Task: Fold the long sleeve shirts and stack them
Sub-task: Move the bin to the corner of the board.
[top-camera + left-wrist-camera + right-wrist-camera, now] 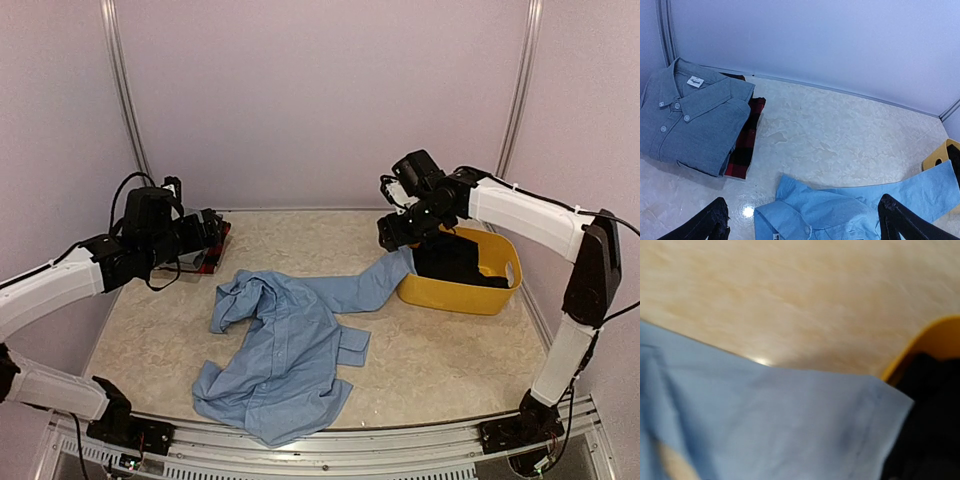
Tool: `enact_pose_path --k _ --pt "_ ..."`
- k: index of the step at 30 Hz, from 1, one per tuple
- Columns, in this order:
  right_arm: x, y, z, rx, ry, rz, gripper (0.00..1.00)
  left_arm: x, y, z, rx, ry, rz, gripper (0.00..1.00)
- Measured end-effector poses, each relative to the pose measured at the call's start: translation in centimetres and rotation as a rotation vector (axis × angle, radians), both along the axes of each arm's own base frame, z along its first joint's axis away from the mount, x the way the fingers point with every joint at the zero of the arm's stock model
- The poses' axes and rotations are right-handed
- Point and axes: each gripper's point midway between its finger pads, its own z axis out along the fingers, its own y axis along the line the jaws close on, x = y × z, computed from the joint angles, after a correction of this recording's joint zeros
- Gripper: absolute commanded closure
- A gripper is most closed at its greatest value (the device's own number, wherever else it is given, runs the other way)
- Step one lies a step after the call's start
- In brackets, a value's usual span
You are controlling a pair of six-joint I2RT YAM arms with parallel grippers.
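we cannot tell if the right hand (393, 237) above the yellow basket (455, 298) grips; the light blue shirt (290, 350) seemingly touches its rim; left hand (802, 212) splayed.

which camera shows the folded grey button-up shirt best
Left wrist view: the folded grey button-up cloth shirt shows almost whole, collar and label clear. Top external: the left arm hides it. Right wrist: absent.
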Motion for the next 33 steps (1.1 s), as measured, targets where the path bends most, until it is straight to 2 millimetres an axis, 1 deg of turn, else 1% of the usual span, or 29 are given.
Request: enact_pose_path --k 3,4,7,10,12,13,14,18,24,26,33 --pt "0.4 -0.7 -2.2 -0.073 0.028 -0.027 0.4 0.1 -0.3 -0.3 0.004 0.005 -0.009 0.01" --pt "0.5 -0.9 -3.1 -0.096 0.044 -0.032 0.45 0.1 -0.4 -0.3 0.005 0.006 -0.011 0.01" --pt "0.3 -1.2 -4.8 -0.133 0.084 -0.033 0.62 0.1 -0.5 -0.4 0.006 0.006 -0.013 0.01" --pt "0.0 -1.3 -5.4 -0.142 0.103 -0.029 0.79 0.2 -0.5 -0.4 0.008 0.005 -0.015 0.01" --pt "0.0 -1.2 -5.4 -0.14 0.106 -0.029 0.87 0.2 -0.6 -0.5 0.009 0.006 -0.016 0.01" --pt "-0.1 -1.3 -5.6 -0.141 0.109 -0.029 0.88 0.2 -0.7 -0.5 0.009 0.007 -0.017 0.01" --pt "-0.2 -1.3 -5.8 -0.147 0.112 -0.024 0.86 0.2 -0.7 -0.6 0.01 0.008 -0.019 0.01" --pt "-0.5 -1.7 -6.5 -0.158 0.129 -0.031 0.76 0.2 -0.8 -0.7 0.012 0.011 -0.019 0.01" --pt "-0.6 -2.1 -6.9 -0.174 0.131 -0.046 0.73 0.2 -0.9 -0.9 0.015 0.013 -0.022 0.01" --pt "-0.6 -2.2 -6.8 -0.179 0.128 -0.05 0.77 0.2 -0.9 -0.9 0.016 0.012 -0.023 0.01" --pt "-0.8 -2.2 -7.3 -0.18 0.138 -0.049 0.94 0.3 -1.0 -1.2 0.023 0.018 -0.026 0.01"
